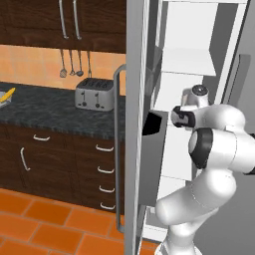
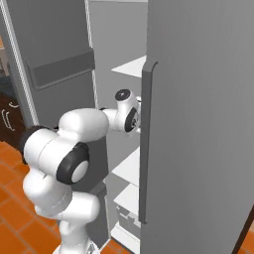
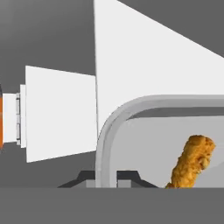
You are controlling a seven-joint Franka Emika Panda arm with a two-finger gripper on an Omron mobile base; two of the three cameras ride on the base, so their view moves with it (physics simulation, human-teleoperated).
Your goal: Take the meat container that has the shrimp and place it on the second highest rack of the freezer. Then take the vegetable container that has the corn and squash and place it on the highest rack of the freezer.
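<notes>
A: What is the left base view showing?

B: A dark speckled stone bench is running along the left over dark wood drawers with pale handles, and a silver four-slot toaster is sitting on it near the fridge. Utensils are hanging against the orange tiled wall, and orange floor tiles are lying below. The tall grey-silver double-door freezer is standing open, with its white shelf panels showing inside. The white arm is reaching into that opening.

A: And the right base view?

B: The same freezer, seen from the other side. Its grey door with the long vertical handle is taking up the right half, and the white interior shelves are showing between the two doors. The arm's wrist is passing behind the door edge, at mid height.

A: What is the hand view giving?

B: The end effector is pinching the rounded rim of a pale grey meat container between its dark tips, which are pressed close on either side of the rim. A crumbed orange piece is lying inside the container. Beyond it, white interior panels and grey walls are showing.
</notes>
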